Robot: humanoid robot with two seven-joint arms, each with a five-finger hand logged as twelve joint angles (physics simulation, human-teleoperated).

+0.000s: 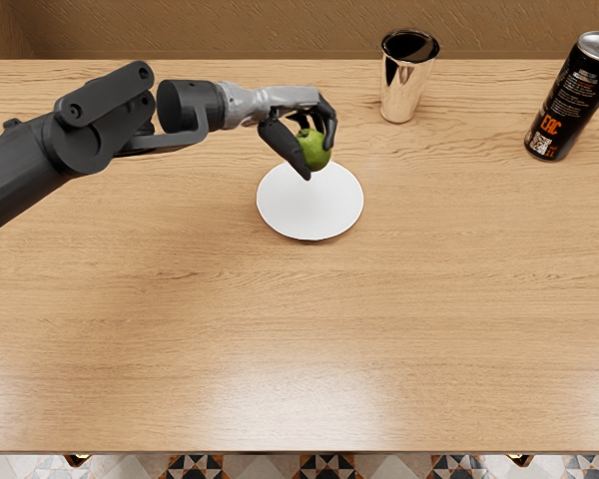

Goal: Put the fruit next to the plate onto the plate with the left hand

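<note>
Fruit point(314, 148), round, green, in left hand point(298, 125), perhaps touching flat white plate point(309, 212)

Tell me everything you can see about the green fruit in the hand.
The fruit is small, round and green, with a smooth, slightly shiny skin. The left hand is shut on it: dark fingers wrap its left side and top, hiding part of it. It is over the far edge of the white plate; whether it touches the plate cannot be seen.
</note>
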